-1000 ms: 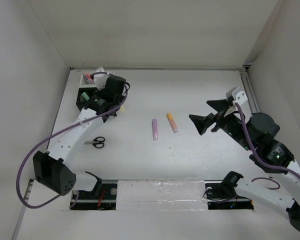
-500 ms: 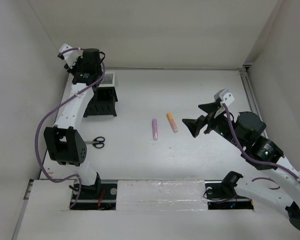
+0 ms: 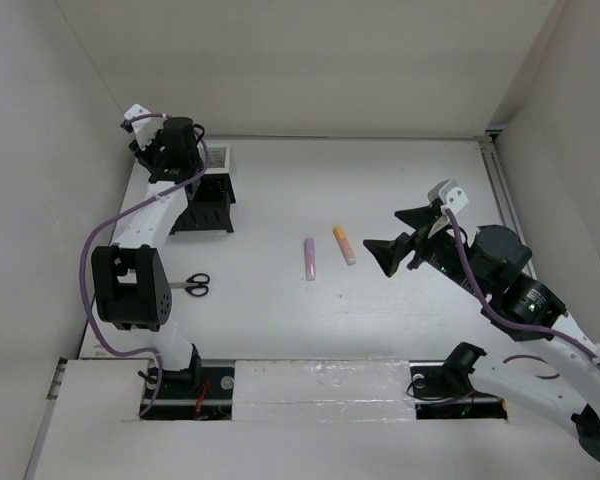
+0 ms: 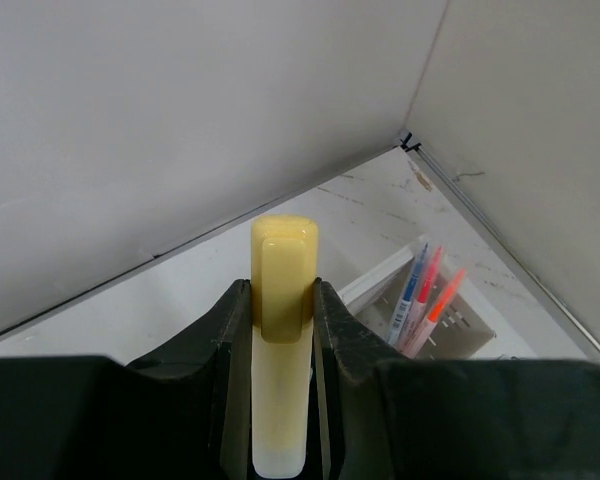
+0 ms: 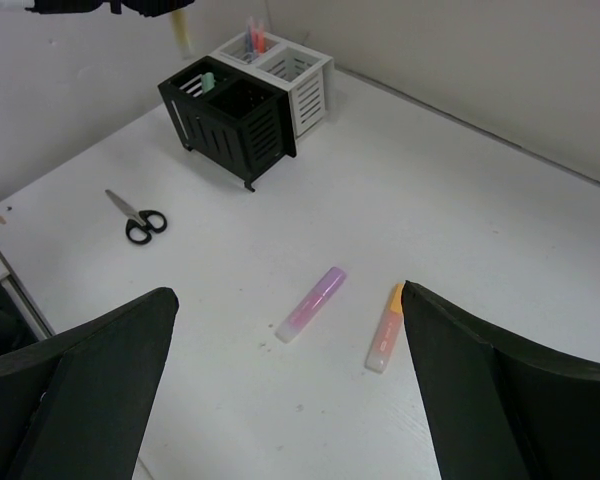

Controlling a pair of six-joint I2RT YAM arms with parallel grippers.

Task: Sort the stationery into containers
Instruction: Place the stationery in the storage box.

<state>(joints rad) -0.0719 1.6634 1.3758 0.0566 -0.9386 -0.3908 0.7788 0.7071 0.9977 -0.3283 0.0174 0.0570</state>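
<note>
Left wrist view: the left gripper (image 4: pixel 282 292) is clamping the yellow marker (image 4: pixel 280 400) lengthwise between its fingers, raised over the far left corner, with the white organiser (image 4: pixel 470 325) below, thin pens (image 4: pixel 425 290) standing in one compartment. The right gripper (image 3: pixel 400 234) is hovering with jaws spread wide and empty, just right of the orange marker (image 3: pixel 344 244) and purple marker (image 3: pixel 309 258), which are lying side by side mid-table. A green marker (image 5: pixel 208 82) is sitting in the black organiser (image 5: pixel 230 130). The scissors (image 3: pixel 192 285) are lying on the table, nearer than both organisers.

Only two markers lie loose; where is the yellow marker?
Left wrist view: the yellow marker is clamped in the left claw, held in the air by the white organiser at the far-left corner of the table.
</note>
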